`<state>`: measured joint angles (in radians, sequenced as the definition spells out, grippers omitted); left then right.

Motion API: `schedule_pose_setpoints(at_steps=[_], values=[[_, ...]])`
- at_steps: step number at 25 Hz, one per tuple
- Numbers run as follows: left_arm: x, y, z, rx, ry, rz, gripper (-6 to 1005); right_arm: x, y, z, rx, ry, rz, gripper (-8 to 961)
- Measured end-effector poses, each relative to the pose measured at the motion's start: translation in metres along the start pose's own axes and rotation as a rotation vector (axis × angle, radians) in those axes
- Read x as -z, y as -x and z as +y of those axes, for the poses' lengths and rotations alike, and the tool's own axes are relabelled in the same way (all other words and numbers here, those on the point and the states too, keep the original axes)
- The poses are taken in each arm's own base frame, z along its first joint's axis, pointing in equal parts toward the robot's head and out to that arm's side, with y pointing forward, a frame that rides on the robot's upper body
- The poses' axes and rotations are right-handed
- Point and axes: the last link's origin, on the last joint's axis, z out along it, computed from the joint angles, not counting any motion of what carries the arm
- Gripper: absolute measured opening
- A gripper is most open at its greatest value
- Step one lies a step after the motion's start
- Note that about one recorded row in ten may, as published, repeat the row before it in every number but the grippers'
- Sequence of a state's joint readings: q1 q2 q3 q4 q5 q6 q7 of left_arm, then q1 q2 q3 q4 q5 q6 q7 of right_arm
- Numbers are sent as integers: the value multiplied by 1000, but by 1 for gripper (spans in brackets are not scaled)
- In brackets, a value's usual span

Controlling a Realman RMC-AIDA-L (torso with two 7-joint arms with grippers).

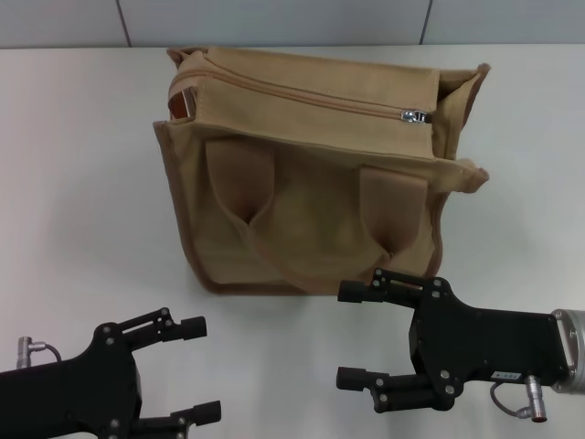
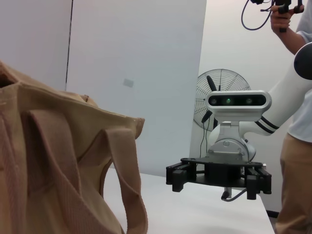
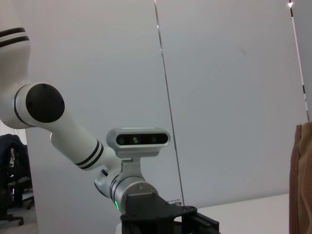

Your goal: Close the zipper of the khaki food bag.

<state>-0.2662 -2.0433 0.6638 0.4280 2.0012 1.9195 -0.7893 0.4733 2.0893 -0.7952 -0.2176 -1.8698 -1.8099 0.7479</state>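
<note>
The khaki food bag (image 1: 320, 174) lies on the white table (image 1: 73, 183) just ahead of both claws, its front face with a looped handle (image 1: 311, 261) turned up toward the head camera. Along the bag's top panel, on the far side from the claws, runs the zipper (image 1: 311, 99), and its small silver pull (image 1: 416, 115) sits at the end that lies ahead of the right gripper; the tape looks drawn together along its visible run. At the opposite end, ahead of the left gripper, a gap in the bag's corner shows a reddish-brown patch (image 1: 180, 105) inside, too small to identify. The right gripper (image 1: 356, 334) hovers just short of the bag's near bottom edge, its fingers spread apart and empty, the upper finger (image 1: 379, 291) just beside the brown piping. The left gripper (image 1: 201, 370) sits nearer the robot and to the left of its partner, fingers likewise apart and holding nothing, with bare tabletop between it and the bag. Open table stretches to either side of the bag. Pale wall panels stand behind the table. In the left wrist view a standing fan (image 2: 219, 97) and a person (image 2: 297, 146) in tan trousers appear beyond the right gripper.
</note>
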Motion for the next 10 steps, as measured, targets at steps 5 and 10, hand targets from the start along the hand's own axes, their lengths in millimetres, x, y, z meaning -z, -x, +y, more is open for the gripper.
schedule_pose_setpoints(at_steps=[5, 10], values=[[-1, 0, -1, -2, 1, -1, 829, 0, 0, 0, -3, -2, 2, 837], [-3, 0, -2, -6, 3, -2, 829, 0, 0, 0, -2, -2, 3, 837]])
